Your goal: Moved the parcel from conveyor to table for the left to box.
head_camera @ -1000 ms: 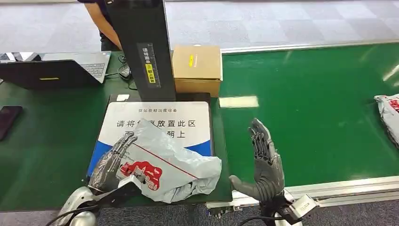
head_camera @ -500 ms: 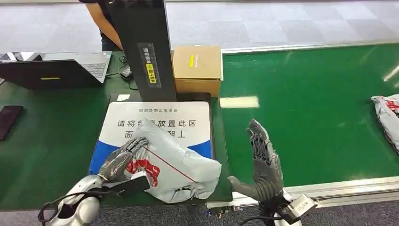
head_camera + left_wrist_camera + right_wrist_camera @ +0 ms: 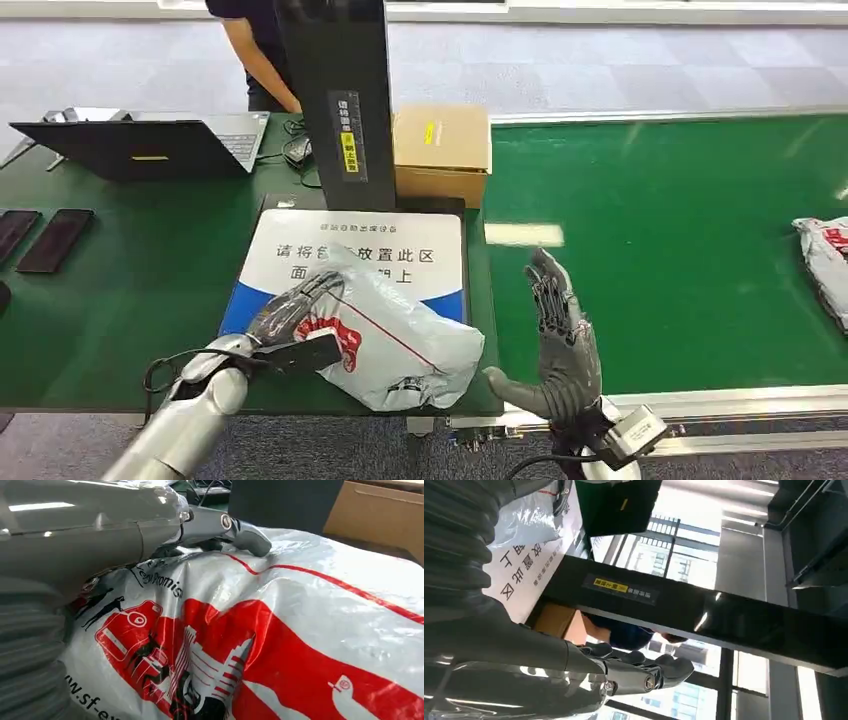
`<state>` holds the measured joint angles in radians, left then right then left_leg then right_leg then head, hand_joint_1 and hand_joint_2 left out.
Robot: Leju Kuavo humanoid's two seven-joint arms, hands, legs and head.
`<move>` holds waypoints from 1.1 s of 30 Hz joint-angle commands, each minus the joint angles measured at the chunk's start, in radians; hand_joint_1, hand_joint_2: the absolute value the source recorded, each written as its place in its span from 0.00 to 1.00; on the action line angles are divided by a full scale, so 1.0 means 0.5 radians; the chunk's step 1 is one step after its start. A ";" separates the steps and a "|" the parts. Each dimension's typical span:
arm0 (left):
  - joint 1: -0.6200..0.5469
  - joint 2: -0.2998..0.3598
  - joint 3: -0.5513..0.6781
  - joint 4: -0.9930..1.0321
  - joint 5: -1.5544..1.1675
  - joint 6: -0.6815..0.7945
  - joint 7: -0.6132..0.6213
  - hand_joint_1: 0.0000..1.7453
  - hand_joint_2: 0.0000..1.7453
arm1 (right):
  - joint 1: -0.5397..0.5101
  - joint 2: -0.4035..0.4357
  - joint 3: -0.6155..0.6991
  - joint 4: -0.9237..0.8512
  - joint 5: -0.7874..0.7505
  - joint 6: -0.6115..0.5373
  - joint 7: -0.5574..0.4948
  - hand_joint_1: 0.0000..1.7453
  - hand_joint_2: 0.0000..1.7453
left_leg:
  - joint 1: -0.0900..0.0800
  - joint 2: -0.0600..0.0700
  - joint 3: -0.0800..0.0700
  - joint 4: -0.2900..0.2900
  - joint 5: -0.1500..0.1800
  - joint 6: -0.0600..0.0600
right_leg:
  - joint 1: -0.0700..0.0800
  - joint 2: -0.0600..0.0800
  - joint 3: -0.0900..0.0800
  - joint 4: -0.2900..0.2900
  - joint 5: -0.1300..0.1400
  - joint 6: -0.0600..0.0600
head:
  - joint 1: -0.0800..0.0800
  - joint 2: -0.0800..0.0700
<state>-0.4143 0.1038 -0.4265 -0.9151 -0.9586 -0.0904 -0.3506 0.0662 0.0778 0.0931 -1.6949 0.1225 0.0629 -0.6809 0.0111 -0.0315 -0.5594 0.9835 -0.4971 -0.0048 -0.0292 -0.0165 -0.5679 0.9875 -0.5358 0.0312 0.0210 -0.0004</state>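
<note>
The crumpled grey plastic parcel with red print is touched by the flat left hand, whose grasp cannot be told. The right hand is held upright, released

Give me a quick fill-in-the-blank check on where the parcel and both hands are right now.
1. The grey parcel lies on the white and blue ____ mat.
2. The left hand rests on the ____.
3. The right hand stands upright over the green ____, holding nothing.
4. The cardboard box stands beside the black ____.

Missing words: placement; parcel; conveyor; column
</note>
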 commanded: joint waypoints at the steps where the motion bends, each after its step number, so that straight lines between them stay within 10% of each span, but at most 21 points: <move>1: -0.206 -0.051 -0.030 0.486 0.051 0.073 -0.019 1.00 1.00 | -0.032 0.006 0.008 0.118 0.007 -0.013 0.008 0.00 1.00 | 0.004 -0.004 -0.054 0.010 0.019 0.000 | 0.004 -0.009 -0.049 0.012 0.001 -0.006 | -0.001 0.000; 3: -0.195 -0.056 0.002 0.425 0.132 0.099 -0.079 1.00 1.00 | -0.035 0.006 0.003 0.113 0.006 -0.013 0.010 0.00 1.00 | 0.004 -0.001 -0.060 0.006 0.021 -0.001 | 0.004 -0.009 -0.055 0.014 -0.012 -0.008 | -0.001 0.000; 6: -0.146 -0.064 0.079 0.265 0.296 0.113 -0.176 1.00 1.00 | -0.042 0.009 0.004 0.116 0.006 -0.018 0.020 0.00 1.00 | 0.006 0.011 -0.068 -0.025 0.214 0.012 | 0.011 0.006 -0.067 0.019 0.009 -0.014 | 0.008 0.000; 9: -0.067 -0.069 0.166 0.033 0.495 0.085 -0.291 1.00 1.00 | -0.042 0.008 0.013 0.124 0.017 -0.035 0.031 0.00 1.00 | -0.007 0.025 -0.054 -0.046 0.208 0.011 | -0.002 0.025 -0.054 -0.073 0.332 -0.003 | 0.002 0.000; 10: -0.050 -0.063 0.167 -0.011 0.508 0.072 -0.282 1.00 1.00 | -0.042 0.007 0.014 0.126 0.018 -0.036 0.032 0.00 1.00 | -0.007 0.027 -0.088 -0.005 0.197 0.009 | -0.006 0.030 -0.088 -0.026 0.258 0.029 | 0.004 0.000; 18: 0.300 -0.099 0.461 -0.775 1.099 -0.007 -0.469 1.00 1.00 | 0.048 0.021 0.007 0.057 0.038 -0.072 0.034 0.00 1.00 | -0.003 0.031 -0.086 -0.003 0.179 0.003 | -0.001 0.033 -0.091 -0.029 0.283 0.013 | 0.006 0.000; 33: 0.310 -0.252 0.787 -0.991 1.176 0.406 -0.469 1.00 1.00 | 0.076 0.020 0.021 0.064 0.055 -0.085 0.019 0.00 1.00 | -0.001 0.030 -0.084 -0.003 0.158 0.000 | 0.002 0.032 -0.089 -0.028 0.262 0.010 | 0.005 0.000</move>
<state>-0.2280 0.0358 -0.1461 -1.3695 -0.3353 0.0001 -0.6073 0.0946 0.0778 0.0954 -1.6892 0.1503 0.0267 -0.6680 0.0101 -0.0175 -0.6047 0.9820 -0.4161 -0.0047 -0.0297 -0.0004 -0.6156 0.9736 -0.4032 0.0390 0.0237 -0.0004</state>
